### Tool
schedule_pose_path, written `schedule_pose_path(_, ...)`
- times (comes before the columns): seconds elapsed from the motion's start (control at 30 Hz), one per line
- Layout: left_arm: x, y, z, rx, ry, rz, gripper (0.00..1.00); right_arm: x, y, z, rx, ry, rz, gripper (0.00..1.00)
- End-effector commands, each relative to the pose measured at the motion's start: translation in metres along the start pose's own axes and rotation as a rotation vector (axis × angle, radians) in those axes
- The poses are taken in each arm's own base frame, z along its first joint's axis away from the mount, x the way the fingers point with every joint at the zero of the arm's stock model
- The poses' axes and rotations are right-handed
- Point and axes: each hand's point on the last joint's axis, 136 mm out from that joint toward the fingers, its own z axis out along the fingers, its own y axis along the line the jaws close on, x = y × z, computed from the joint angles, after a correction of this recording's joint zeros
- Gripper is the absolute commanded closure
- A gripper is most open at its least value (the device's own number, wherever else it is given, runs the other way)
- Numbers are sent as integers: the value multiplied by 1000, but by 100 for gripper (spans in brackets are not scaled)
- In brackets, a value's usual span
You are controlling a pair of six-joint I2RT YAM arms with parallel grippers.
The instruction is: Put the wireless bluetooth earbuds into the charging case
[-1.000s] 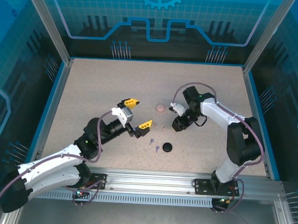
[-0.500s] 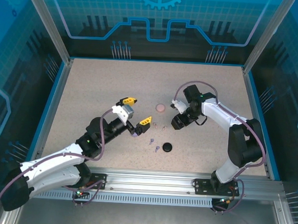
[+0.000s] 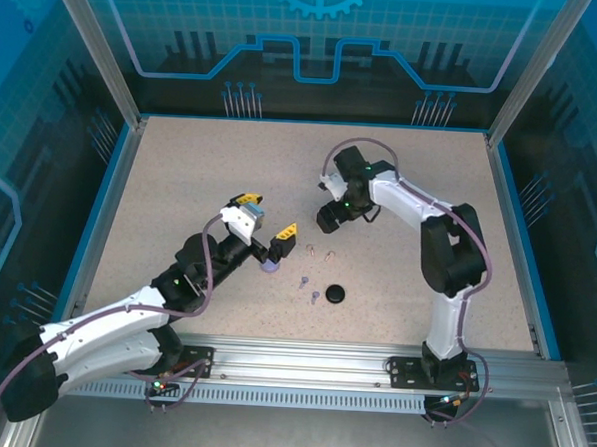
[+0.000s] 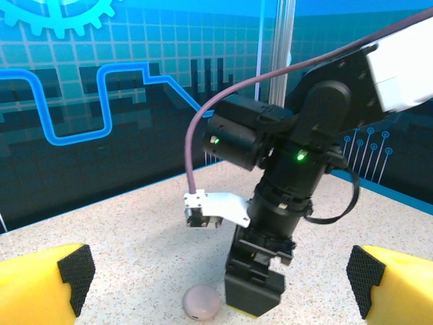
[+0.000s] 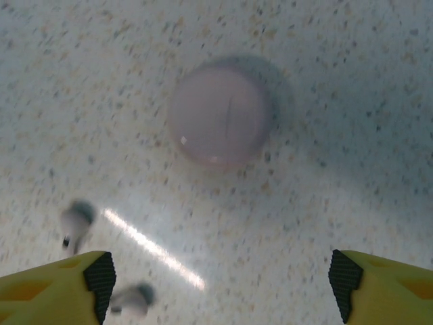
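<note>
Top external shows a speckled beige table [image 3: 181, 167] walled by blue patterned panels [image 3: 318, 34], left gripper [image 3: 269, 213] and right gripper [image 5: 222, 281] both spread wide, empty.

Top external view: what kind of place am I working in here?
Most likely a purpose-built robot work cell: a speckled tabletop fenced by aluminium frame posts, blue circuit-pattern wall panels, and an aluminium mounting rail along the near edge.

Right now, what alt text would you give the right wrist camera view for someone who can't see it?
A round pink case lies on the speckled table, blurred, just above the view's middle. Two tiny blurred earbuds lie at lower left, beside one yellow finger of the open right pincer, whose tips frame the bottom corners.
</note>
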Motion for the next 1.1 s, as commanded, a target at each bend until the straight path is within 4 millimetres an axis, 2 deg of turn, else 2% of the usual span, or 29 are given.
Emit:
schedule_pose_path(0.0,-1,9,-5,-42,-3,-21,1,-8,0,8,56,41,-27,10)
schedule_pose_path(0.27,0,11,-6,-53,0,-21,1,-21,9,39,75,108,-48,7)
schedule_pose_path(0.5,2,12,-5,-57,5,-20,1,-24,7,53,90,139,-20,9)
schedule_pose_path(0.67,2,12,-5,-57,6,-20,1,-27,7,56,81,142,-6,14)
schedule_pose_path(0.7,2,12,-6,-56,6,-20,1,-23,6,64,78,164,-1,16)
schedule_pose_path(0.87,3,12,-6,-56,7,-18,1,-22,6,72,58,176,17,26)
schedule_pose_path(1.07,2,13,-6,-56,7,-20,1,-17,6,74,59,192,11,36)
